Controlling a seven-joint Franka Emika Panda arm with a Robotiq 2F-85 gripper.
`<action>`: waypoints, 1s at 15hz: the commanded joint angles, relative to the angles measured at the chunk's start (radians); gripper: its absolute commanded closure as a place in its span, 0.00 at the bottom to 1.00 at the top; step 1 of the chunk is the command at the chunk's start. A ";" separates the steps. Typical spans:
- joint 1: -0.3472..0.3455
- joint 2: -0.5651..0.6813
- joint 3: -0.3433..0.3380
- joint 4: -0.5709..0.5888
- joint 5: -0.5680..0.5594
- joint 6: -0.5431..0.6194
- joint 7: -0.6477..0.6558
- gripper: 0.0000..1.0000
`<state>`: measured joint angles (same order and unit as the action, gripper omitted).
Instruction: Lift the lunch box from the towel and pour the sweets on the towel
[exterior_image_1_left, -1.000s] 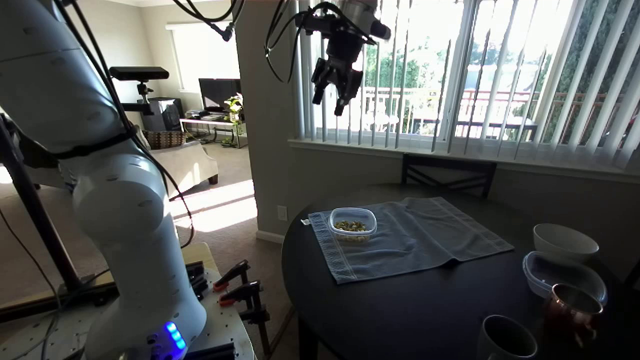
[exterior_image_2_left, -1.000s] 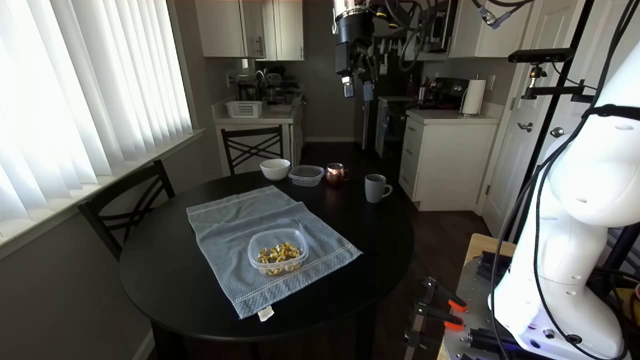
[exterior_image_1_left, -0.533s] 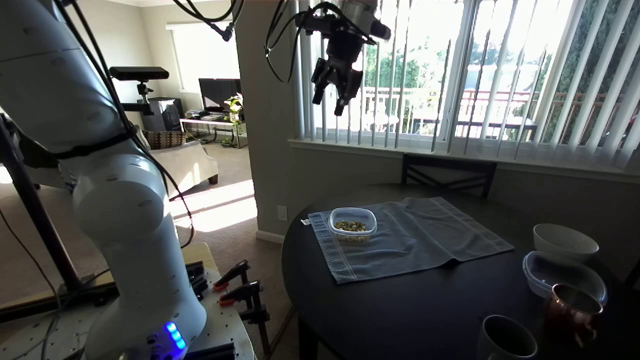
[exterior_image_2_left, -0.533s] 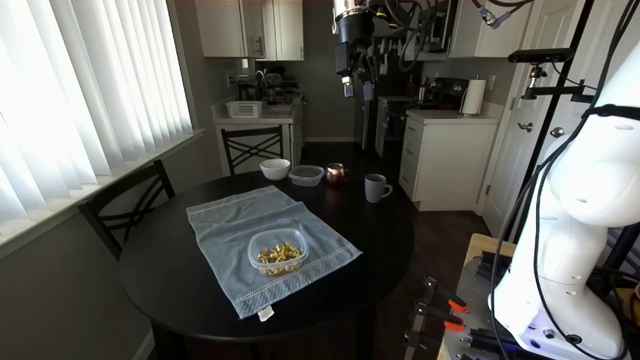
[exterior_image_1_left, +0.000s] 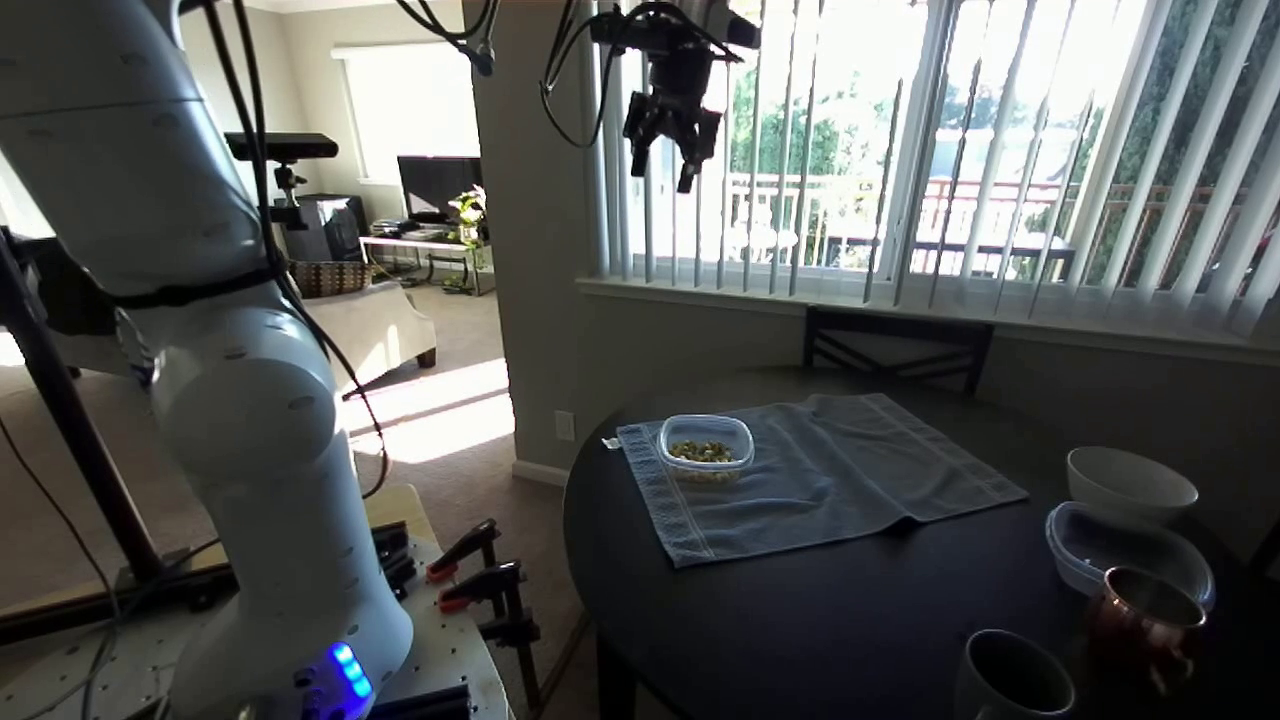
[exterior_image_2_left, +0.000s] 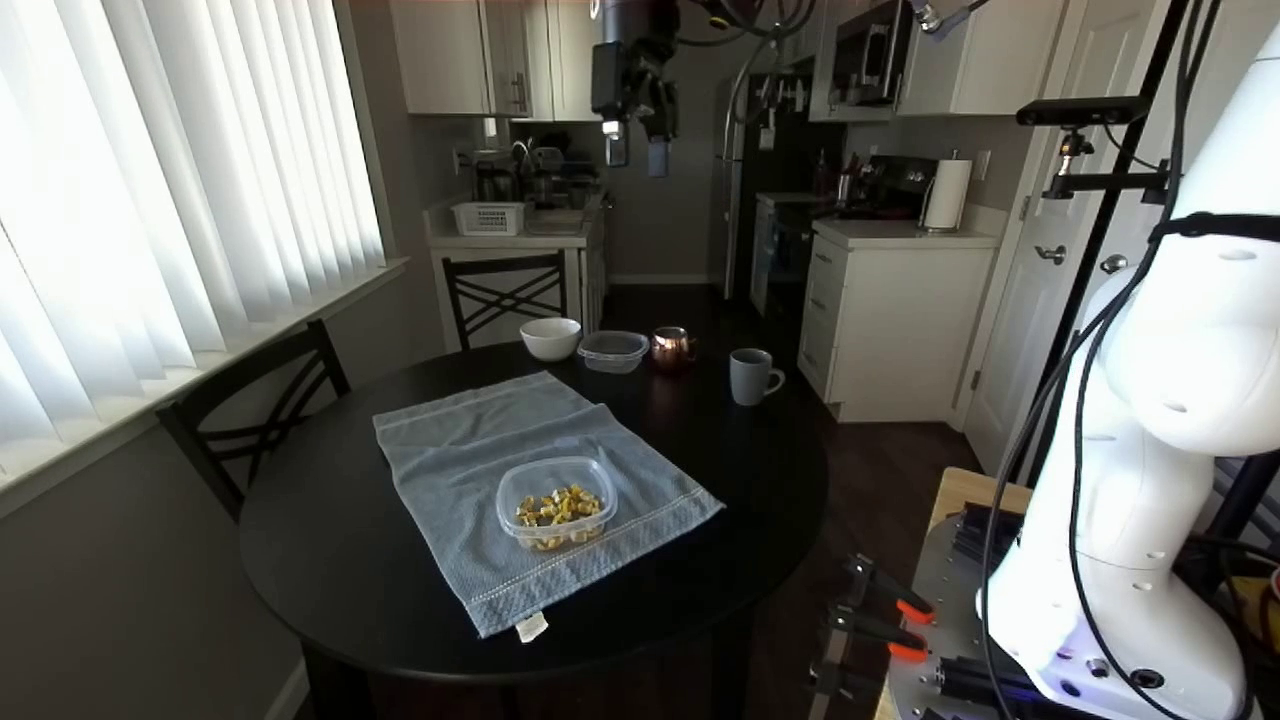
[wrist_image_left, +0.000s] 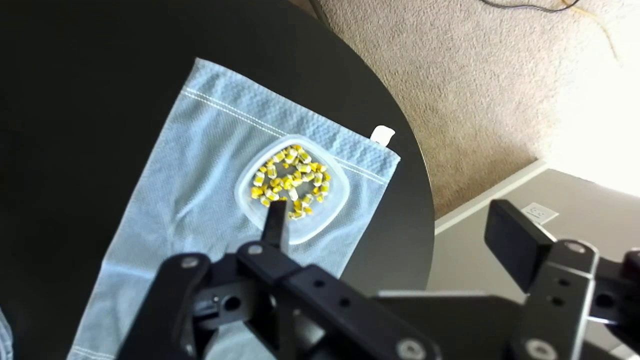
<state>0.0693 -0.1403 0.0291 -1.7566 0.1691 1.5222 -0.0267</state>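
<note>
Your claw (exterior_image_1_left: 662, 174) hangs spread wide, high above the table (exterior_image_2_left: 330, 530).
You see the lunch box (wrist_image_left: 337, 187) upright on the towel (wrist_image_left: 200, 165), the sweets (exterior_image_2_left: 560, 505) lying inside.

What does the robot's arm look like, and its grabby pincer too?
The arm is chunky, smooth, rounded and whitish, with a black strap wrapped around it and black cables running along it. Low down, a row of blue lights glows. The pincer is mostly black, with two jointed fingers and silvery screws.
</note>
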 joint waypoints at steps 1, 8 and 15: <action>0.011 0.168 0.036 0.140 -0.020 0.037 0.055 0.00; 0.016 0.441 0.025 0.232 -0.042 0.108 0.162 0.00; 0.010 0.530 0.026 0.263 -0.027 0.091 0.112 0.00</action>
<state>0.0814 0.3899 0.0529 -1.4951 0.1434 1.6147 0.0839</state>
